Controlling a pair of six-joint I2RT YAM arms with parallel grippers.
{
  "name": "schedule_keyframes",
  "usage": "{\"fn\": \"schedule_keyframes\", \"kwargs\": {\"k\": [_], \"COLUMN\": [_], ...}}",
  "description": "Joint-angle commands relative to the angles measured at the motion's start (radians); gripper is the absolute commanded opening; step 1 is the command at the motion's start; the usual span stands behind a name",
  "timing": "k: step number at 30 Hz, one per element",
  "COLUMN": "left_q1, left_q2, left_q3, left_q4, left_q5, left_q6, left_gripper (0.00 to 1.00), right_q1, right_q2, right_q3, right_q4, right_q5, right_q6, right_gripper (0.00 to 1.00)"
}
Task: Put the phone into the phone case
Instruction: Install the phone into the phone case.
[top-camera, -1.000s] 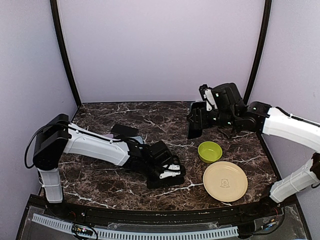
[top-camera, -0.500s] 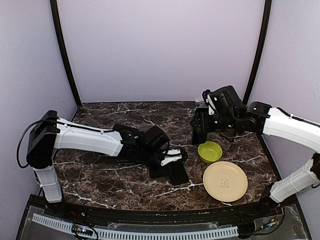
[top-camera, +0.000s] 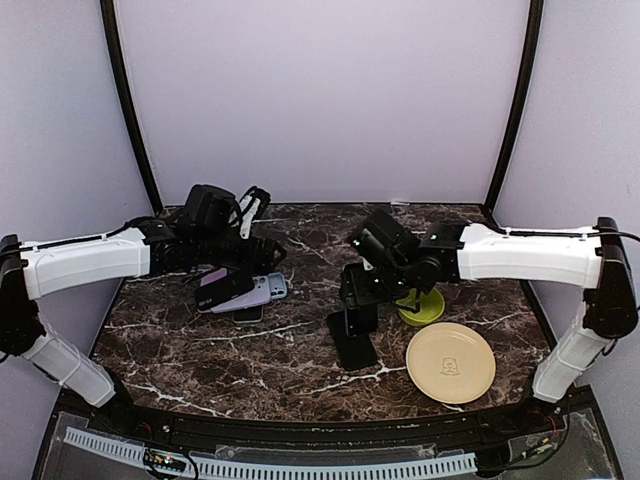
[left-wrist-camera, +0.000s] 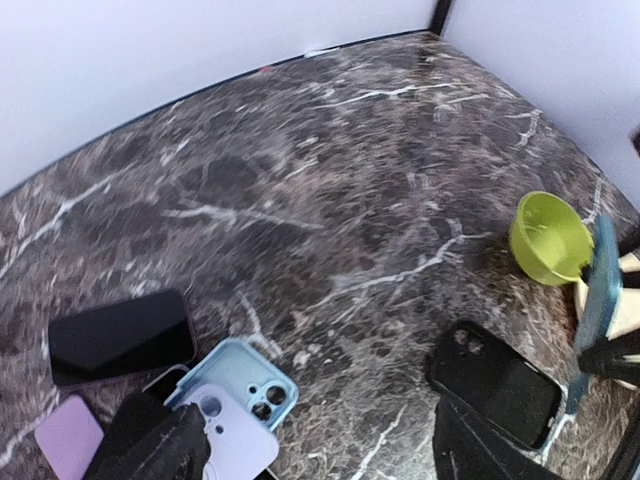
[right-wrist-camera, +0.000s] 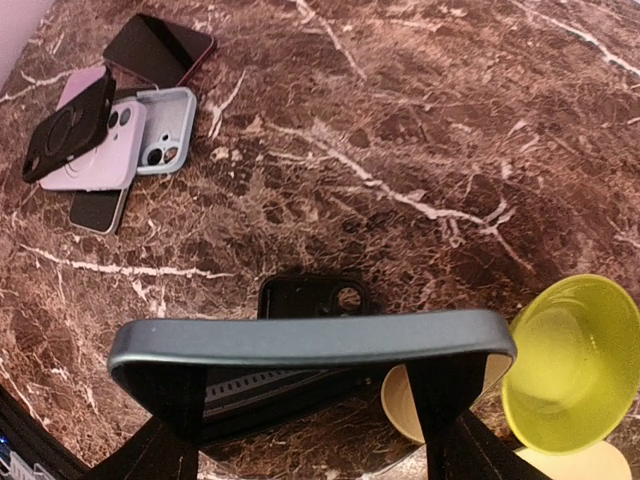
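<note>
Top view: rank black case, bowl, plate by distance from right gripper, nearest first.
1. Black case, right under the right gripper, which holds the phone.
2. Bowl, just to its right.
3. Plate, farther right, toward the near edge.

A robotics lab test cell, not a lived-in room: two white-and-black robot arms, the left arm (top-camera: 85, 262) and the right arm (top-camera: 520, 255), stand at the near edge of a dark marble-patterned tabletop (top-camera: 300, 235). Plain lilac walls (top-camera: 320, 100) box it in on three sides, with black curved poles (top-camera: 128, 110) at the corners. A ribbed white strip (top-camera: 270, 468) with cabling runs along the front. The props are unrelated odds: phones and cases (top-camera: 240, 290), a green bowl (top-camera: 425, 308), a beige plate (top-camera: 450, 362)
</note>
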Motion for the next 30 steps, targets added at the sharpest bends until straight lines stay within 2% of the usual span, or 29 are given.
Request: {"fn": "schedule_keyframes", "kwargs": {"k": [1, 4, 8, 30], "left_q1": [0.034, 0.036, 0.037, 0.037], "left_q2": [-0.008, 0.016, 0.042, 0.035], "left_q3": [-0.046, -0.023, 0.007, 0.006], "left_q4": [0.029, 0.004, -0.04, -0.04], "left_q5": [-0.047, -0.049, -0.05, -0.028], "left_q6": [-0.118, -0.135, -0.14, -0.124], "left_gripper": [0.84, 0.92, 0.96, 0.96], "right_q1": [0.046, 0.068, 0.085, 0.098], "right_q2": [0.075, 0.13, 0.178, 0.29], "right_q3": [0.074, 0.098, 0.12, 0.164], "right_q4": [0.007, -0.03, -0.081, -0.148], "right_q5": [-0.011, -0.002, 0.018, 0.036], "right_q6": [0.054, 0.069, 0.075, 0.042], "right_gripper": [0.14, 0.14, 0.13, 0.12]}}
